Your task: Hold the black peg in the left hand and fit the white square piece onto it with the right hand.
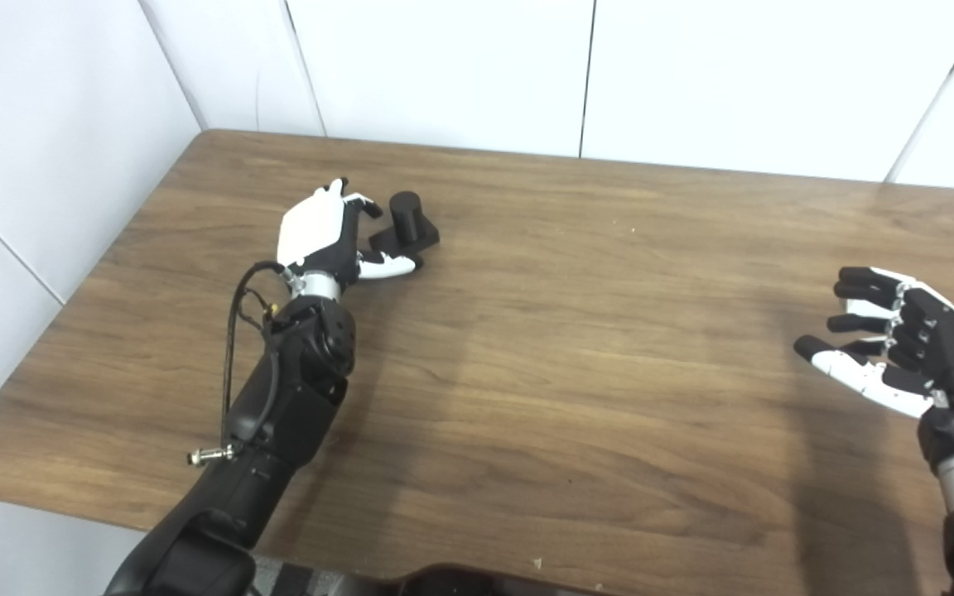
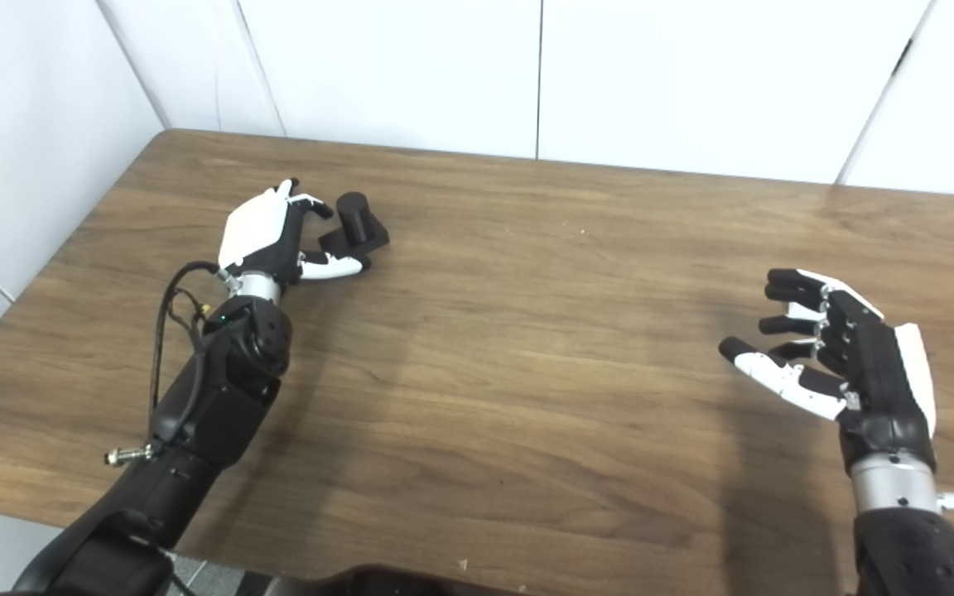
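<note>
The black peg [image 1: 407, 225], a short upright cylinder on a flat black base, stands on the wooden table [image 1: 576, 331] toward the back left. My left hand [image 1: 324, 234] is right beside it on its left, open, fingers spread around the base and thumb [image 1: 386, 266] lying along its near side; whether they touch it I cannot tell. My right hand [image 2: 841, 352] hovers open over the right part of the table, palm facing left, holding nothing. No white square piece shows in either view.
White wall panels [image 1: 444, 66] rise behind the table and along its left side. The table's left edge [image 1: 71, 306] runs close to my left arm. A few small crumbs lie on the wood.
</note>
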`<state>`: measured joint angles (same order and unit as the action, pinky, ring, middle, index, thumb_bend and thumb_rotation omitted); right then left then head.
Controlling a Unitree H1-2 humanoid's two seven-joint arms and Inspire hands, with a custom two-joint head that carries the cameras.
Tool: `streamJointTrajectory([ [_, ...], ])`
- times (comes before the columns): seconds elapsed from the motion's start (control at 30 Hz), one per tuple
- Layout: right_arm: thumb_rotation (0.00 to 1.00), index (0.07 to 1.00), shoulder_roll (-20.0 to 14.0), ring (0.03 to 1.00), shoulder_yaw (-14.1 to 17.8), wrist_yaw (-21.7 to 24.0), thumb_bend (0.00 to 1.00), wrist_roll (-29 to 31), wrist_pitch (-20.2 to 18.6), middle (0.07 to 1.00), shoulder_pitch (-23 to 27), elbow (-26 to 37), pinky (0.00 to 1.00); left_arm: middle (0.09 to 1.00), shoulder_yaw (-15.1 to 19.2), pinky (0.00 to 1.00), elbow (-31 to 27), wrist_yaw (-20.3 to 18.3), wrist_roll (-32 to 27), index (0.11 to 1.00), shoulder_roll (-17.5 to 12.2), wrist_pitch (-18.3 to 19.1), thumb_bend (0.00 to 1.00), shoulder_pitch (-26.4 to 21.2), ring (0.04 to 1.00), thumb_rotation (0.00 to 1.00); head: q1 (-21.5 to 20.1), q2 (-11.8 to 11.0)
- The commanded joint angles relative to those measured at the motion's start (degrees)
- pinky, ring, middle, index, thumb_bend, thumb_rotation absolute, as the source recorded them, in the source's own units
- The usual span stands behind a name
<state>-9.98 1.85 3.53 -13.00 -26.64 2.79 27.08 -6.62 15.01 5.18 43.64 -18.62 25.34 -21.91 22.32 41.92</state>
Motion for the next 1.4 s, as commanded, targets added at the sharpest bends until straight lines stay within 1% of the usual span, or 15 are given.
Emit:
streamJointTrajectory([
  [0.0, 0.0, 0.716, 0.1, 0.622, 0.3, -0.1, 0.57, -0.4, 0.0, 0.735, 1.4, 2.5, 0.47, 1.0, 0.0, 1.0, 1.0, 1.2, -0.2, 0.683, -1.2, -0.6, 0.76, -2.4, 1.0, 0.36, -0.2, 0.1],
  [0.2, 0.0, 0.716, 0.1, 0.615, 0.6, 0.0, 0.57, -0.2, 0.0, 0.733, 1.2, 3.0, 0.47, 0.964, 0.0, 1.0, 2.2, 1.2, -2.8, 0.625, -1.1, -1.6, 0.75, -2.8, 1.0, 0.34, -0.5, 0.2],
  [0.3, 0.0, 0.717, 0.2, 0.615, 0.7, 0.0, 0.57, -0.2, 0.1, 0.735, 1.2, 3.2, 0.47, 0.943, 0.1, 1.0, 2.5, 1.5, -4.1, 0.567, -0.9, -2.5, 0.74, -2.7, 1.0, 0.3, -0.6, 0.5],
  [0.33, 0.0, 0.717, 0.2, 0.612, 0.8, 0.0, 0.56, -0.1, 0.1, 0.735, 1.2, 3.3, 0.46, 0.937, 0.1, 1.0, 2.7, 1.6, -4.4, 0.529, -0.9, -2.8, 0.63, -2.7, 1.0, 0.2, -0.6, 0.5],
  [0.37, 0.0, 0.717, 0.2, 0.61, 0.8, 0.0, 0.56, -0.1, 0.1, 0.734, 1.2, 3.3, 0.46, 0.925, -0.1, 1.0, 2.9, 1.7, -4.6, 0.498, -0.9, -3.1, 0.54, -2.7, 1.0, 0.11, -0.6, 0.5],
  [0.43, 0.0, 0.716, -0.1, 0.608, 0.7, 0.0, 0.56, -0.4, 0.2, 0.732, 1.2, 3.3, 0.47, 0.912, -0.5, 1.0, 3.1, 1.7, -4.9, 0.489, -1.0, -3.3, 0.52, -2.6, 0.994, 0.09, -0.6, 0.5],
  [0.7, 0.0, 0.717, 0.1, 0.611, 1.0, 0.4, 0.55, -0.6, 0.0, 0.739, 1.2, 3.6, 0.46, 0.885, -1.1, 1.0, 3.8, 0.8, -5.6, 0.483, -1.2, -3.3, 0.51, -2.6, 0.981, 0.08, -0.5, 0.6],
  [0.9, 0.0, 0.715, 0.1, 0.606, 1.1, 0.3, 0.55, -0.5, 0.6, 0.731, 1.2, 3.2, 0.46, 0.879, -1.1, 1.0, 3.1, 0.5, -6.5, 0.483, -1.1, -3.1, 0.51, -2.0, 0.976, 0.08, -0.3, 0.8],
  [0.97, 0.0, 0.719, 0.1, 0.618, 1.0, 0.4, 0.55, -0.8, 0.3, 0.742, 1.3, 3.2, 0.47, 0.889, -1.7, 1.0, 2.6, -0.6, -6.6, 0.485, -1.5, -2.9, 0.51, -1.9, 0.983, 0.08, -0.3, 0.8],
  [1.1, 0.0, 0.722, -0.1, 0.616, 1.1, 0.6, 0.55, -1.1, 0.2, 0.743, 1.3, 3.4, 0.47, 0.933, -3.8, 1.0, 0.5, -5.7, -7.9, 0.487, -3.3, -3.9, 0.52, -1.3, 1.0, 0.08, -0.6, 0.9],
  [1.27, 0.0, 0.719, -0.2, 0.608, 1.3, 0.8, 0.54, -0.8, 0.3, 0.736, 1.3, 3.2, 0.46, 0.967, -4.1, 1.0, -2.5, -10.5, -13.5, 0.486, -4.4, -7.8, 0.52, -0.4, 1.0, 0.08, -0.6, 0.9],
  [1.37, 0.0, 0.717, -0.1, 0.608, 1.3, 0.8, 0.54, -0.7, 0.5, 0.729, 1.3, 3.1, 0.46, 0.976, -4.3, 1.0, -3.9, -12.3, -16.0, 0.486, -4.8, -9.9, 0.52, -0.1, 1.0, 0.08, -0.5, 0.9],
])
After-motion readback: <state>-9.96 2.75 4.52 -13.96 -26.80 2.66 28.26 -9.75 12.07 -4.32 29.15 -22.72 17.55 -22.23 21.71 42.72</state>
